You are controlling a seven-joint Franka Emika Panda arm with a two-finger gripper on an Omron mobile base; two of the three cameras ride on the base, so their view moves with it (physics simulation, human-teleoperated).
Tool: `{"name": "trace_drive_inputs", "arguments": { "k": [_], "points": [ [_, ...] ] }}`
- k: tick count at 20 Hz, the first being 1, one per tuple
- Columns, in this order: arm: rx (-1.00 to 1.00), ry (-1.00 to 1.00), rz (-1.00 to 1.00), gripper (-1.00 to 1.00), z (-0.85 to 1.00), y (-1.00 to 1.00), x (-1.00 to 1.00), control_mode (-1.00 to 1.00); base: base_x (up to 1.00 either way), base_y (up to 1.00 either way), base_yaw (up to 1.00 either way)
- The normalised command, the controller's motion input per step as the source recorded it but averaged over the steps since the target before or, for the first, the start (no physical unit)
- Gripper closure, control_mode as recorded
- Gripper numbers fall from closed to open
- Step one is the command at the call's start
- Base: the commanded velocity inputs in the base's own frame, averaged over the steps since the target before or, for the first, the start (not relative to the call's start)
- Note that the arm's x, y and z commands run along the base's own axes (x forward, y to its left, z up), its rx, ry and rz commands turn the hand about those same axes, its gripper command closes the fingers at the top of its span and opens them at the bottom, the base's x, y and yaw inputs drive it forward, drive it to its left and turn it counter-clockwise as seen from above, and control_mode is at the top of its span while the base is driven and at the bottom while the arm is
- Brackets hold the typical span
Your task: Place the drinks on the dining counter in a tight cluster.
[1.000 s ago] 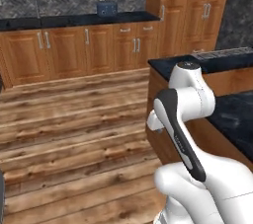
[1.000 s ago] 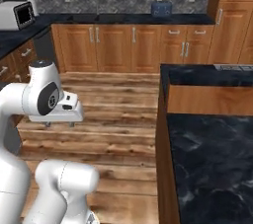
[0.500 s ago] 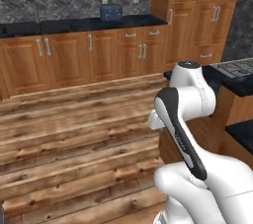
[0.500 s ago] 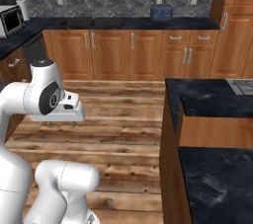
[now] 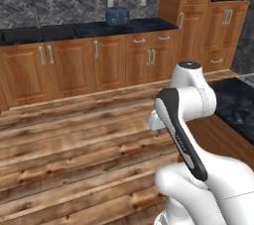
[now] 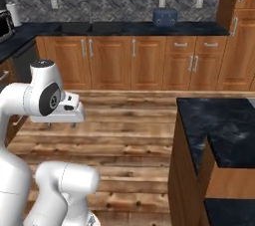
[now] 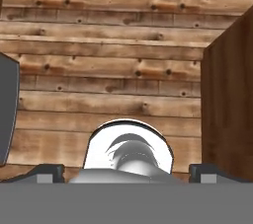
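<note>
Gripper (image 7: 126, 171) open over wood floor (image 7: 113, 70), dining counter (image 6: 219, 125) beside

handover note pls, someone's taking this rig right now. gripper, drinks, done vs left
Gripper: open and empty, tucked close to the arm, pointing down at the wood floor.
Dining counter: the black marble top with the wood side is to the right of the arm in the right base view; the part in frame is bare.
Drinks: I can't point to any bottle in these frames, so their location is unknown from here.
Done: nothing confirmed as placed.
Left: find the three drinks, pick each up, and set them close together on the dining counter.
</note>
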Motion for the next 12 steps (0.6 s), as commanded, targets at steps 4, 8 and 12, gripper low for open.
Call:
{"name": "trace_drive_inputs", "arguments": {
  "k": [4,8,12],
  "points": [
    [0.0,0.0,0.0,-1.0,0.0,0.0,0.0,1.0,0.77,0.47,-0.09],
    [0.0,0.0,0.0,-1.0,0.0,0.0,0.0,1.0,0.78,0.47,-0.1],
    [0.0,0.0,0.0,-1.0,0.0,0.0,0.0,1.0,0.8,0.42,-0.16]
  ]
}}
